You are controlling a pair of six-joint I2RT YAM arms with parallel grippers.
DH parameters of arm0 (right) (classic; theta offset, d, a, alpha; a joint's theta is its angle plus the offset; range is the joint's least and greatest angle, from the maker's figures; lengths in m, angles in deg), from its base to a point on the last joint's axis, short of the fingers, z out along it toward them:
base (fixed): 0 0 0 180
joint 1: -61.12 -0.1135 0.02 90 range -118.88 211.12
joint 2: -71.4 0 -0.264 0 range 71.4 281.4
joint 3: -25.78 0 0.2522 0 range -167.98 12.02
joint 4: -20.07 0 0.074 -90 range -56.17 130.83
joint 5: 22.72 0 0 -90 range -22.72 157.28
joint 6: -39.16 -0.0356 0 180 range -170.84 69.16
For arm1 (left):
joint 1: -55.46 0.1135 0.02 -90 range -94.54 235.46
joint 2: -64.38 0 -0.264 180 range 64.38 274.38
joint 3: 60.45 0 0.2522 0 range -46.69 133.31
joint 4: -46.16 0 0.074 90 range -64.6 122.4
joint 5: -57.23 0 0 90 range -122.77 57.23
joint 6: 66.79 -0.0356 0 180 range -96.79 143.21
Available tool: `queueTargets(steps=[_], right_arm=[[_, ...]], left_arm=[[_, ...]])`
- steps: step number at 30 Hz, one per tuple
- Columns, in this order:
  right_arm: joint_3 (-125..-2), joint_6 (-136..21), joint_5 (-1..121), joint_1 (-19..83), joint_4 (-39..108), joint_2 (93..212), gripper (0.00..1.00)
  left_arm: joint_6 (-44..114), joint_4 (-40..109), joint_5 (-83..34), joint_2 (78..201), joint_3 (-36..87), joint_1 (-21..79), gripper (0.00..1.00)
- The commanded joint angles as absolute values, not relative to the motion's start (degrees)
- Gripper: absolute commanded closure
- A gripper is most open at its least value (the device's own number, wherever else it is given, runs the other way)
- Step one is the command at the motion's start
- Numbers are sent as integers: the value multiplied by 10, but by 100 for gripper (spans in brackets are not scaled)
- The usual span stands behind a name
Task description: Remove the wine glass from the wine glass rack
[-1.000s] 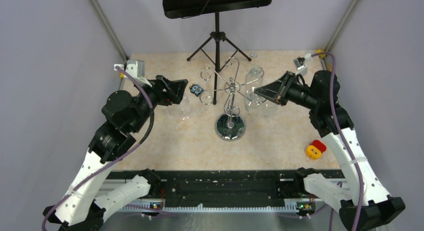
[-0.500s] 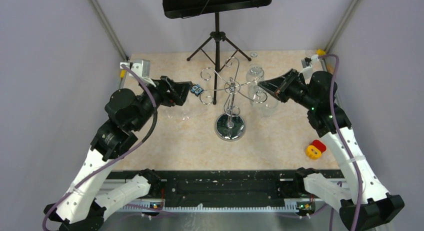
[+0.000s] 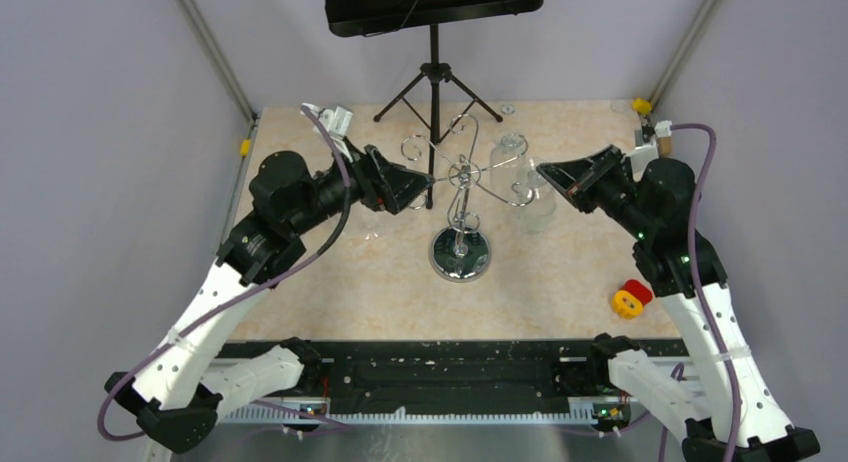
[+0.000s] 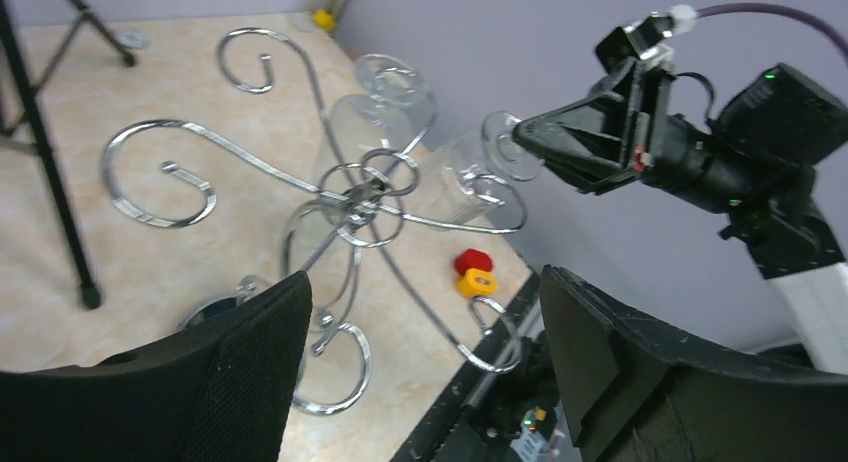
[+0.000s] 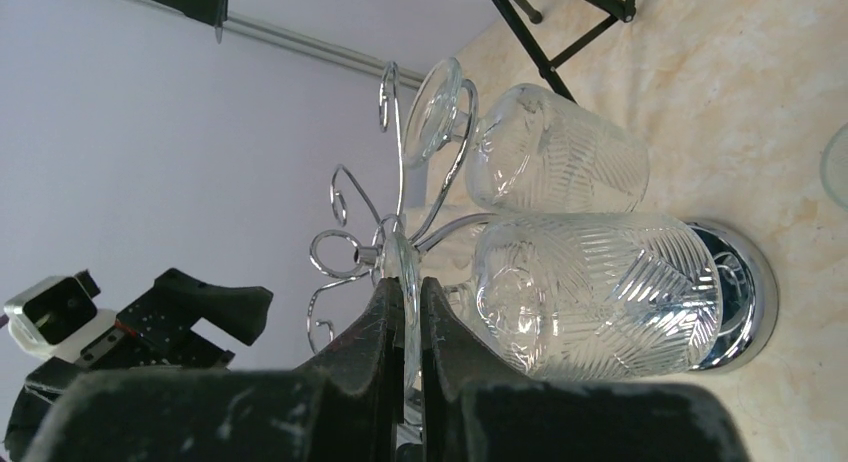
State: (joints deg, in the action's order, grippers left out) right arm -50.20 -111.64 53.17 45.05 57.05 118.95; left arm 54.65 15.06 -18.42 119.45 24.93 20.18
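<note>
The chrome wine glass rack (image 3: 460, 254) stands mid-table, its curled arms spreading from the hub (image 4: 355, 189). Two clear cut-pattern wine glasses hang upside down on its right side. My right gripper (image 3: 543, 168) is shut on the flat foot (image 5: 404, 265) of the nearer wine glass (image 5: 600, 292); its bowl (image 3: 536, 208) hangs below a hook curl (image 4: 505, 210). I cannot tell whether the foot still rests on the hook. The other glass (image 3: 510, 147) hangs further back (image 5: 560, 157). My left gripper (image 3: 415, 189) is open and empty, high at the rack's left side (image 4: 425, 322).
A black tripod music stand (image 3: 433, 82) stands behind the rack. A red and yellow toy (image 3: 632, 298) lies near the table's front right, also in the left wrist view (image 4: 475, 272). The rack's mirror base (image 5: 745, 292) sits at the foot of the rack's pole.
My left arm swung forward and right, bringing its open gripper up to the rack's left arms. My right gripper drew back to the right, with the glass foot still in it.
</note>
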Motion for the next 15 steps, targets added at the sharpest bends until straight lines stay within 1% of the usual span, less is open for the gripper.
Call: queueTargets(steps=[1,7,11,15], right_arm=[[-559,-1097,531,446,553,1160,100],[-591,-1057,512,446,555,1134,100],[-605,-1040,473,446,531,1124,100],[-616,-1030,432,447,510,1118,100]], left_arm=[[638,286,-47,1227,263,203,12],[742,412,29,1280,260,199,11],[774,469,34,1314,269,184,13],[787,489,31,1354,290,151,15]])
